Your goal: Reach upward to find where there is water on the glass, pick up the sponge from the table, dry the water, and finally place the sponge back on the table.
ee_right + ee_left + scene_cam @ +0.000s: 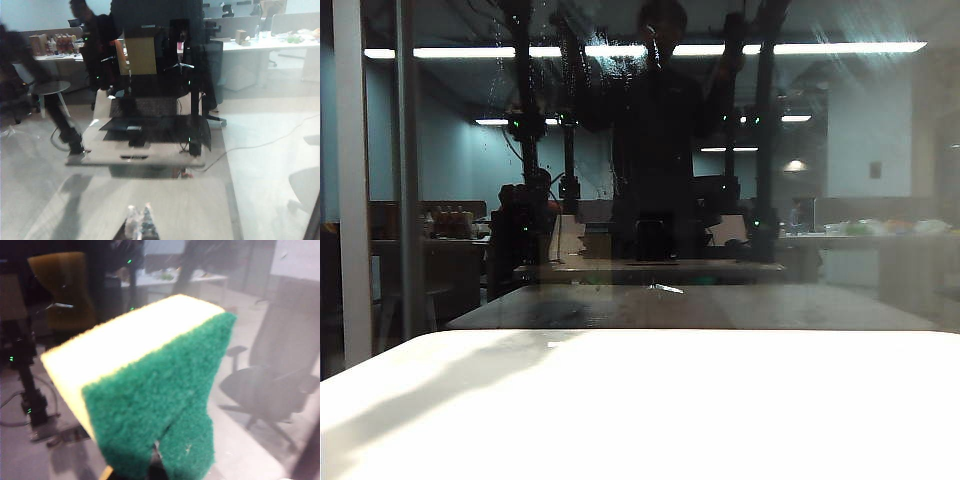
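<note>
Exterior view, left to right: grey frame bars, then the glass (450,180), dark and mirror-like. The water (582,80) shows as thin pale streaks and droplets high up, left of centre, around the light strip's reflection. White table (650,410) in front is bare as far as this view reaches; neither arm is directly in shot, only dim mirrored arm shapes.

Left gripper (156,462): jaws pressed hard into the sponge (145,390), pinching it at its near end. The foam has dimpled into a notch where they bite. So the sponge is off the table, carried in the air in front of the glass; whether it touches the pane I can't tell.

Handling, my read: light, soft, very compressible, rough scouring face so slip is unlikely. The end grip is fine for carrying, but the block will flex under wiping pressure; a bite nearer mid-length across the narrow waist would be stiffer.

Orientation: long axis runs upward from the jaws, roughly along the glass. Green layer faces the camera, yellow foam body on the far side. Free end points up.

Right gripper (140,222): only the fingertips show, close together, holding nothing, moving, facing the glass. Jaw state beyond that I can't tell.
</note>
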Robot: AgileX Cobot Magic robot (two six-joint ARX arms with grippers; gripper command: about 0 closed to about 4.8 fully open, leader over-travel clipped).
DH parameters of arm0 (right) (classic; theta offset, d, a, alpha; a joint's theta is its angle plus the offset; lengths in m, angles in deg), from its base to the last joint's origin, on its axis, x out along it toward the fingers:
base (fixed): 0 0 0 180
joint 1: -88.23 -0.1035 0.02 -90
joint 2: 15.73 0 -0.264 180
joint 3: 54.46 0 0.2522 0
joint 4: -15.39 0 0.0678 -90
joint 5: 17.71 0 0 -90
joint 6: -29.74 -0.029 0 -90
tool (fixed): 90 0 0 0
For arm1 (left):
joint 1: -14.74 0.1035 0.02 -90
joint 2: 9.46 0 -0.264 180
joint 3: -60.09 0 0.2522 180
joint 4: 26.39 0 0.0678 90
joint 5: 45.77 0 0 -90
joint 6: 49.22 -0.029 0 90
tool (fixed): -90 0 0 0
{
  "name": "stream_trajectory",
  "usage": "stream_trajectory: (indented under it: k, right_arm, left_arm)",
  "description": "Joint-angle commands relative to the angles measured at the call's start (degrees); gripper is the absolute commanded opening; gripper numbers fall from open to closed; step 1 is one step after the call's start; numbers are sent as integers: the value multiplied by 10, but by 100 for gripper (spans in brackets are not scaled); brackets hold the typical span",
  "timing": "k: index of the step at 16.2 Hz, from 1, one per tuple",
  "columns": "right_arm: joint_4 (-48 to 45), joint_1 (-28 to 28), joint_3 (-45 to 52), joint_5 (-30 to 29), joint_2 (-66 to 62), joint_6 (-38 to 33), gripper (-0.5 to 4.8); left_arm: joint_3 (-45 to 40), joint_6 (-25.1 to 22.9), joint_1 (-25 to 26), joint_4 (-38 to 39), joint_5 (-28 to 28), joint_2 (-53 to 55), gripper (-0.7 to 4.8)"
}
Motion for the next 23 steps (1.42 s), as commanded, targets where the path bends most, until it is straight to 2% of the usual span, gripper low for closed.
stream_trajectory:
  k: [1, 6, 8, 10, 12, 14, 19, 23]
  right_arm:
    - [6, 0, -2, 1, 25, 2, -5]
    - [31, -2, 0, 0, 46, 1, -5]
    - [31, -30, 31, 2, 68, 2, -6]
    - [24, -66, 139, 43, 129, 28, -6]
    - [7, -71, 225, 47, 175, 32, -5]
    - [-17, -71, 307, 47, 218, 32, -5]
    - [-31, -71, 326, 46, 244, 32, -5]
    - [-31, -71, 326, 40, 246, 31, -5]
  left_arm:
    - [2, 10, 0, 47, -54, -58, -6]
    - [2, 16, -1, 104, -62, -98, -6]
    - [2, 14, -20, 125, -60, -99, -6]
    - [2, -16, -58, 172, -30, -101, -6]
    - [2, -41, -97, 213, -6, -105, -6]
    - [1, -51, -104, 236, 7, -120, -6]
    - [0, -54, -104, 237, 5, -137, -6]
    - [-68, -51, -105, 237, -11, -136, -6]
